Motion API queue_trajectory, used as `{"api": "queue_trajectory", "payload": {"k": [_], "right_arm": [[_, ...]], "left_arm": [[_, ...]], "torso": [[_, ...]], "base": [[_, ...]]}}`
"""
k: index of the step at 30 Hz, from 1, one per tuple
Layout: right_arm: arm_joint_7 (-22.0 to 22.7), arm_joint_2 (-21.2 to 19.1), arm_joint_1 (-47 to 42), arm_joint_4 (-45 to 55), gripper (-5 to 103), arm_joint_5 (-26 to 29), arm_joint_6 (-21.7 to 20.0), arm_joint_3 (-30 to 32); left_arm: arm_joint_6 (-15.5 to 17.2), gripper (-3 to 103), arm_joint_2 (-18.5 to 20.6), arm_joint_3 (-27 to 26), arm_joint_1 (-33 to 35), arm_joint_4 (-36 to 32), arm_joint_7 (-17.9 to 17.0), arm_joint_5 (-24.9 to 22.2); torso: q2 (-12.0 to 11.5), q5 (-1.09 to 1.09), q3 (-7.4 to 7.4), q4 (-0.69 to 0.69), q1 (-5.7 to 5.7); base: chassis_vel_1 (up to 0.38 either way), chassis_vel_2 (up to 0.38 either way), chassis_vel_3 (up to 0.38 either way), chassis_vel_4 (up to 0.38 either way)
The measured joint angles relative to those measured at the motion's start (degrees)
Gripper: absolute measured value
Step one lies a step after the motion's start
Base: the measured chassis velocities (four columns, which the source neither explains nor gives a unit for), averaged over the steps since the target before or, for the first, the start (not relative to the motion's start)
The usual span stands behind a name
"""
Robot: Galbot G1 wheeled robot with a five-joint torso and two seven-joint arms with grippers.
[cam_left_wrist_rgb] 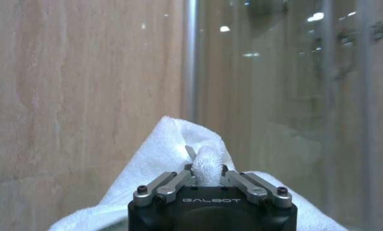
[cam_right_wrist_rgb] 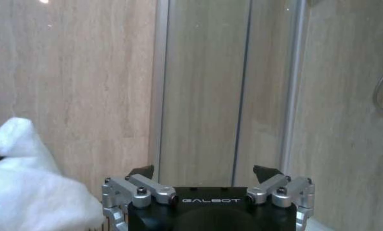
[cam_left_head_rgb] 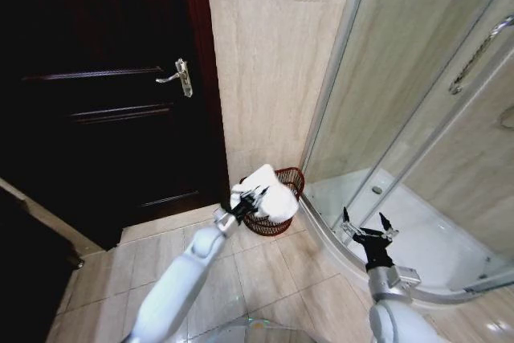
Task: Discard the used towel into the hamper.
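A dark wooden door (cam_left_head_rgb: 104,94) with a metal lever handle (cam_left_head_rgb: 180,75) fills the left of the head view, beside a strip of beige tiled wall (cam_left_head_rgb: 269,62). To the right stands a curved glass shower enclosure (cam_left_head_rgb: 418,110) with a white tray (cam_left_head_rgb: 434,238) at its base, and pale floor tiles (cam_left_head_rgb: 265,279) spread in front of the robot.

The hamper (cam_left_head_rgb: 287,181) sits on the floor in the corner where the tiled wall meets the shower enclosure. It is a small round reddish-brown woven basket, and much of it is hidden behind the towel.

The left arm (cam_left_head_rgb: 181,279) reaches forward from the lower left toward the hamper. The left gripper (cam_left_head_rgb: 249,198) is clenched on a white towel (cam_left_head_rgb: 269,190), which hangs in a bunched mass right at the near rim of the hamper. In the left wrist view a fold of the towel (cam_left_wrist_rgb: 208,163) is pinched between the closed fingers (cam_left_wrist_rgb: 169,185), with the rest of the cloth draping down on both sides of the gripper (cam_left_wrist_rgb: 208,180).

The right gripper (cam_left_head_rgb: 367,229) hovers over the edge of the shower tray, well apart from the hamper, its fingers spread wide and holding nothing. In the right wrist view the gripper (cam_right_wrist_rgb: 204,172) faces the glass panel, and the towel (cam_right_wrist_rgb: 24,187) shows at one side.
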Motion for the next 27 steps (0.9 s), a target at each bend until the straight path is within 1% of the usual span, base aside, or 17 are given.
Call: {"api": "queue_trajectory", "payload": {"k": [1, 2, 5, 15, 18, 23, 27], "right_arm": [[0.1, 0.0, 0.1, 0.0, 100, 0.0, -0.2, 0.1], [0.1, 0.0, 0.2, -0.2, 100, 0.0, -0.2, 0.2], [0.2, 0.0, 0.3, -0.5, 100, 0.2, -0.2, 0.5], [0.5, 0.0, 0.4, -1.3, 100, 1.1, -0.4, 0.6], [0.5, 0.0, 0.4, -1.7, 100, 1.3, 0.0, 0.6], [0.4, -0.3, 0.2, -2.1, 100, 1.7, 1.1, 0.5], [0.4, -0.8, -0.2, -2.1, 100, 2.4, 1.4, 0.8]], "left_arm": [[0.1, 12, -0.7, 0.8, -1.6, 1.5, -1.7, 0.1], [0.3, 12, -1.1, 1.1, -2.4, 2.2, -2.5, 0.1], [0.8, 12, -1.7, 1.2, -3.2, 2.9, -3.2, 0.0], [1.5, 12, -2.5, -0.4, -2.3, 2.8, -3.8, 0.3], [1.8, 12, -2.6, -0.7, -1.9, 2.2, -3.9, 0.9], [3.3, 12, -2.9, -1.2, -1.0, 1.1, -4.5, 2.6], [3.7, 12, -3.1, -1.4, -0.3, 0.6, -4.6, 3.4]], "torso": [[0.0, 0.01, 0.0, 0.01, 0.0], [0.0, 0.0, 0.0, 0.01, 0.0], [0.0, 0.01, 0.0, 0.01, 0.0], [0.0, 0.01, 0.0, 0.02, 0.0], [0.0, 0.0, 0.0, 0.02, 0.0], [0.0, -0.01, 0.0, 0.02, 0.0], [0.0, -0.01, 0.0, 0.02, 0.0]], "base": [[0.0, 0.0, 0.0, 0.0], [0.0, 0.0, 0.0, 0.0], [0.0, 0.0, 0.0, 0.0], [0.0, 0.0, 0.0, 0.0], [0.0, 0.0, 0.0, 0.0], [0.0, 0.0, 0.0, 0.0], [0.0, 0.0, 0.0, 0.0]]}}
